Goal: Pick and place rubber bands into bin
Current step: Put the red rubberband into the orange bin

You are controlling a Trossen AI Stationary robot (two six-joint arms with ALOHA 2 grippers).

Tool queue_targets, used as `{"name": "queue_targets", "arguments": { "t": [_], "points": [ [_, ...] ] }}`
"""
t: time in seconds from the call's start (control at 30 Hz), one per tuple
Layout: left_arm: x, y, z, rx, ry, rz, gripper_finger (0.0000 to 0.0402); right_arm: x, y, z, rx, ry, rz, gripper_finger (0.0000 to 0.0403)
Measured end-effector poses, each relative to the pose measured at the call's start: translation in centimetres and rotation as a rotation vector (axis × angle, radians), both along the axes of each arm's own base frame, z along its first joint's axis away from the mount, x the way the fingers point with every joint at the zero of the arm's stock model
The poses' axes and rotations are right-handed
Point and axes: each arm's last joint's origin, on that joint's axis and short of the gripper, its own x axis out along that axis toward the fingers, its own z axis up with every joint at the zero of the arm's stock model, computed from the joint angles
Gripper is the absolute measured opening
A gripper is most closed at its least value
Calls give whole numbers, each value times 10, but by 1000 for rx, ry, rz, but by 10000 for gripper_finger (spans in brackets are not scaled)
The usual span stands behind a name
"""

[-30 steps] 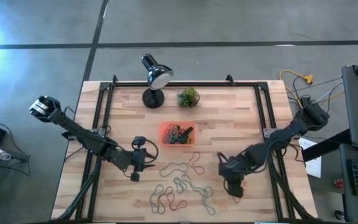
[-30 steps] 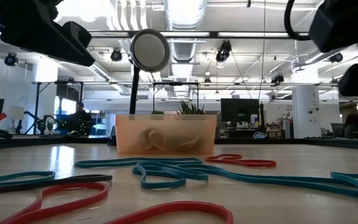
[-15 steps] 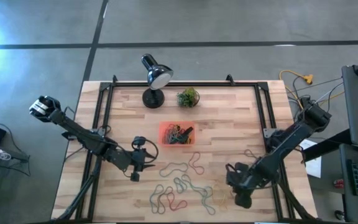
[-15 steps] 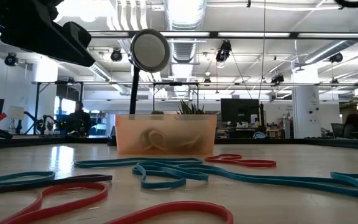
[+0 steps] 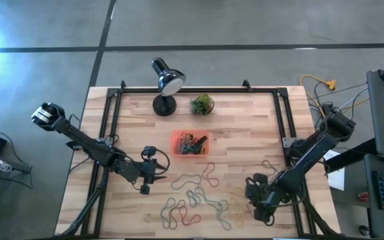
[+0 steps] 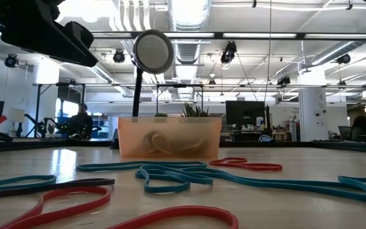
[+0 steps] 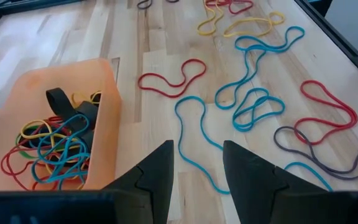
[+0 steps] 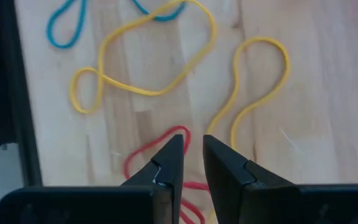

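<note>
Wooden table [image 5: 245,133]: right hand [image 8: 192,158], fingers narrowly parted and empty, above red rubber band [image 8: 151,158].

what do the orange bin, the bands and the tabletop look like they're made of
Small shallow orange bin: likely thin plastic, semi-translucent; in the low view the bands inside show faintly through its wall.
Thin coloured loop bands: probably rubber, matte; they lie limp in loose curves.
Pale wooden tabletop: wood, seemingly butcher-block; visible grain and strip joints, with a slight sheen.

Overhead, looking straight down on the whole table [image 5: 259,133]. Low, level across its top toward the room. Wrist views close above wood; shared, probably, the same rubber bands [image 7: 253,109].
</note>
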Motion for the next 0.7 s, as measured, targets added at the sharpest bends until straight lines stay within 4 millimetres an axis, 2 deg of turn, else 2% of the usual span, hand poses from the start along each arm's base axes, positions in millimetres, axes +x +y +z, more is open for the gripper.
{"name": "queue_targets", "arguments": {
  "t": [0.33,0.7],
  "points": [
    [0,0,-1,1,2,0,123,-4,-1,-11,36,-7,-26,57],
    [-1,0,-2,2,3,0,123,-5,0,-13,51,-17,-28,57]
  ]
}}
